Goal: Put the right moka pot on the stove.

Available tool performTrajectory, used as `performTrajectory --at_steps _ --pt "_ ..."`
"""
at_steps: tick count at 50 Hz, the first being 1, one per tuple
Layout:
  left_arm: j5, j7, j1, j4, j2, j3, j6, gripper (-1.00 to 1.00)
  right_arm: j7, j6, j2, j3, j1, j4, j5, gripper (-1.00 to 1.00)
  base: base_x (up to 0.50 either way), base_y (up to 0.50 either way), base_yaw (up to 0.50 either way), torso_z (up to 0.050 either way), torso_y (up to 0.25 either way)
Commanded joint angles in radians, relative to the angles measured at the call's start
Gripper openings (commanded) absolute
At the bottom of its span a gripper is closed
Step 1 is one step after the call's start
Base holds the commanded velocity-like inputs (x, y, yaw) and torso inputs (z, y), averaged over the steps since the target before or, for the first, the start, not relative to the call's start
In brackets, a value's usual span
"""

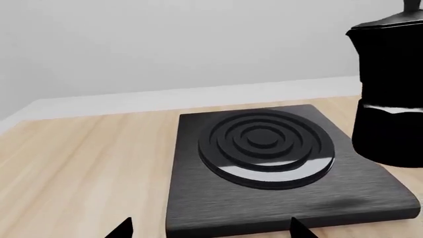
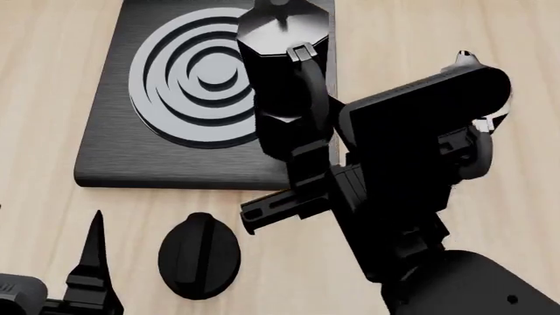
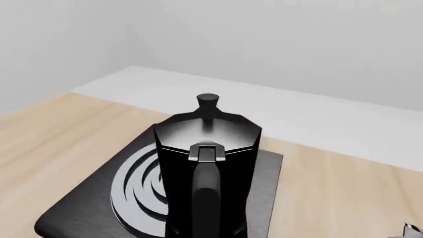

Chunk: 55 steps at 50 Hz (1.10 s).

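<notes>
Right now my right gripper has its fingers pinching the moka pot by its handle, over the stove edge nearest the counter's right side. I'd centre it on the rings, then lower gently. Left gripper fingers look spread.

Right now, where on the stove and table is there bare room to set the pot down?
The ring centre on the stove lies bare, left of the moka pot. Bare wood borders the slab's left edge. It is crowded on the stove's right side, where the right gripper meets the pot, and around the knob.
</notes>
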<state>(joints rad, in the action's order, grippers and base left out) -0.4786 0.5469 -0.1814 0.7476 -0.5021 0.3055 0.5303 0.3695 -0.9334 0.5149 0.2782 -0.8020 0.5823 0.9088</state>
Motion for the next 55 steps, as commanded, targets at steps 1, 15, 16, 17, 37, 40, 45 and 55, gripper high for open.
performTrajectory --at_steps 1,15,16,17,37,40,45,55 --pt "0.003 0.002 0.0 0.0 -0.002 0.005 -0.002 1.0 -0.061 0.052 -0.043 0.045 -0.073 -0.086 -0.083 -1.0 0.0 0.0 0.0 0.0 0.0" --pt "0.001 0.002 -0.003 -0.002 -0.004 0.009 -0.003 1.0 -0.112 0.093 -0.1 0.101 -0.159 -0.204 -0.138 -1.0 0.0 0.0 0.0 0.0 0.001" --pt "0.0 0.003 -0.004 0.0 -0.005 0.008 -0.002 1.0 -0.115 0.096 -0.103 0.105 -0.164 -0.211 -0.144 -1.0 0.0 0.0 0.0 0.0 0.0" --pt "0.0 0.003 -0.004 0.0 -0.005 0.008 -0.003 1.0 -0.118 0.101 -0.106 0.11 -0.167 -0.22 -0.149 -1.0 0.0 0.0 0.0 0.0 0.0" --pt "0.007 0.003 0.001 0.001 -0.01 0.015 -0.016 1.0 -0.231 0.316 -0.205 0.188 -0.215 -0.463 -0.285 -1.0 0.0 0.0 0.0 0.001 0.001" --pt "0.006 0.004 -0.001 0.001 -0.01 0.016 -0.014 1.0 -0.249 0.349 -0.226 0.199 -0.225 -0.511 -0.302 -1.0 0.0 0.0 0.0 0.0 0.0" --pt "-0.001 0.006 0.0 0.007 -0.012 0.011 -0.013 1.0 -0.279 0.397 -0.255 0.216 -0.231 -0.592 -0.323 -1.0 0.0 0.0 0.0 0.0 0.002" --pt "0.005 0.005 0.0 0.006 -0.013 0.018 -0.018 1.0 -0.328 0.498 -0.305 0.236 -0.25 -0.729 -0.36 -1.0 0.0 0.0 0.0 0.0 0.001"
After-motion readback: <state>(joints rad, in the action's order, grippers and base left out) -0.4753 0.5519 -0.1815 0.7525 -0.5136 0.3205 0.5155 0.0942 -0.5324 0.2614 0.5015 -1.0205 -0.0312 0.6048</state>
